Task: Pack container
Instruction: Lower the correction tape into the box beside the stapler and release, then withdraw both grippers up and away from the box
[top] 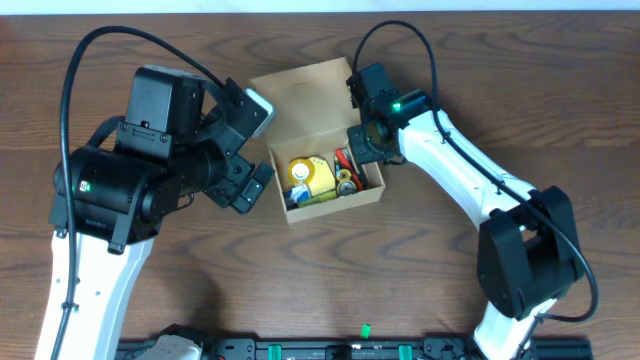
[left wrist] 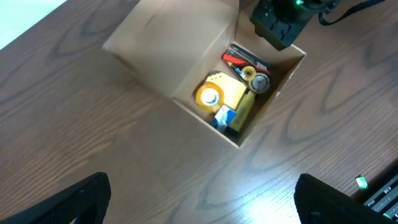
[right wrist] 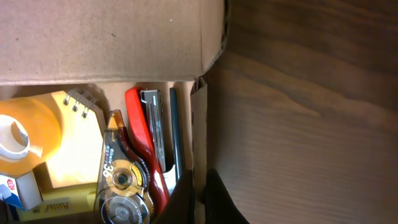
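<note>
The container (top: 335, 208) is an open tan cardboard box with its flap lid (top: 300, 95) folded back. It holds a yellow tape roll (top: 300, 170), a yellow spiral notepad (top: 324, 178), a correction tape dispenser (top: 347, 181) and a red stapler (top: 345, 160). My right gripper (top: 362, 140) is shut on the box's right side wall (right wrist: 199, 124), one finger inside and one outside (right wrist: 200, 193). My left gripper (top: 258, 145) is open and empty, left of the box and above bare table (left wrist: 202, 193). The box shows in the left wrist view (left wrist: 174, 43).
The dark wooden table (top: 450, 60) surrounds the box. A small blue and white box (right wrist: 12, 186) lies under the tape roll (right wrist: 12, 134). A black rail with a green light (top: 365, 329) runs along the front edge.
</note>
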